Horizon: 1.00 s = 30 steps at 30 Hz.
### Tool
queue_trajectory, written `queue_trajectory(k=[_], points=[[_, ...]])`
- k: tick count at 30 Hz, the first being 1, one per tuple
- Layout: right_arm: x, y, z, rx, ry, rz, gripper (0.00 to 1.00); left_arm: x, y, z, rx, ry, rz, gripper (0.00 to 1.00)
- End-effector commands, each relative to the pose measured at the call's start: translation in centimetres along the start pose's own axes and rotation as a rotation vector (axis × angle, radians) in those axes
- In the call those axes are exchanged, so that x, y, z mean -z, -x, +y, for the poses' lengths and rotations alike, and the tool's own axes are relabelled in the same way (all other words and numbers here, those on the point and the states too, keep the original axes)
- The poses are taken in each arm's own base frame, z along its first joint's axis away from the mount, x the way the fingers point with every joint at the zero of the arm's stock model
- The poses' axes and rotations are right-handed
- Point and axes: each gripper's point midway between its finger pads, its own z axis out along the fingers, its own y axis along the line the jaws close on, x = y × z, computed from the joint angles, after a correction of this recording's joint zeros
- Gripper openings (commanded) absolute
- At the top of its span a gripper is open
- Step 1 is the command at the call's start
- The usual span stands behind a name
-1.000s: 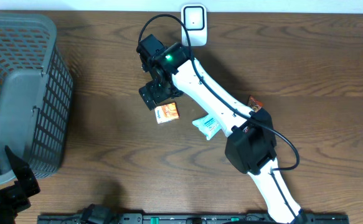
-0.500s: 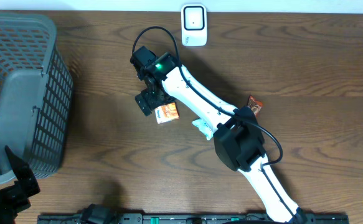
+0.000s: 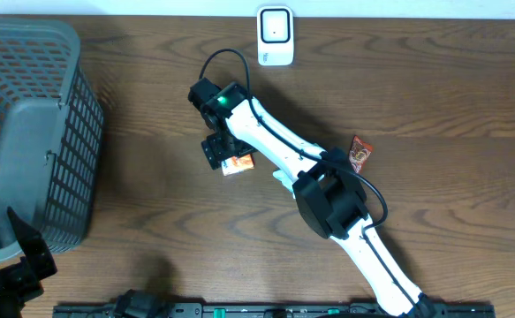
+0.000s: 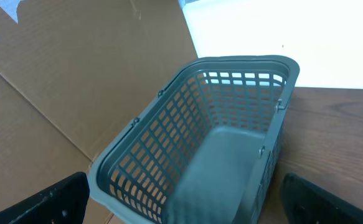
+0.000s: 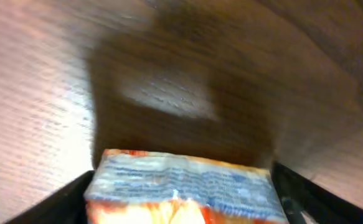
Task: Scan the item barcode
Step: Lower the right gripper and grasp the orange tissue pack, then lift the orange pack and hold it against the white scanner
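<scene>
**Overhead view**
- Barcode scanner [image 3: 275, 35]: white, at the far edge of the tabletop [image 3: 434, 79].
- Orange packet [image 3: 239, 163]: flat on the tabletop, nearer the robot than the scanner and slightly to its left.
- Right hand [image 3: 222, 155]: directly over the orange packet's scanner-left end.
- Pale blue packet [image 3: 280, 179]: just to the right of the orange packet, mostly hidden under the right arm.
- Red-brown sachet [image 3: 360, 152]: well to the scanner's right.
- Grey mesh basket [image 3: 27, 132]: far to the scanner's left.
- Left hand [image 3: 18, 261]: farthest from the scanner, at the near left corner.

**Left wrist view**
- Left hand [image 4: 187, 208]: fingers spread wide, holding nothing.
- The basket [image 4: 187, 155] fills the middle of the frame and lies beyond the fingers. The scanner is out of frame.

**Right wrist view (blurred)**
- Right hand [image 5: 181, 199]: one dark finger stands at each end of the orange packet [image 5: 181, 183].
- I cannot tell whether the fingers press the packet or merely flank it.
- The scanner is out of frame.
</scene>
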Motion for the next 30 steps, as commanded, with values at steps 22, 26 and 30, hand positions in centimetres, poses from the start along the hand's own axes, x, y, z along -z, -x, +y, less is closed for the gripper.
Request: queue_trajectory(k=[22, 26, 30], points=[[3.6, -5.7, -3.1, -0.098, 0.212, 0.359, 0.56, 0.0, 0.0, 0.2, 0.013, 0.01, 0.002, 0.98], [4.1, -6.5, -5.1, -0.118, 0.235, 0.413, 0.55, 0.0, 0.0, 0.2, 0.013, 0.01, 0.002, 0.98], [4.9, -5.6, -5.5, -0.199, 0.377, 0.422, 0.57, 0.0, 0.0, 0.2, 0.013, 0.01, 0.002, 0.98]])
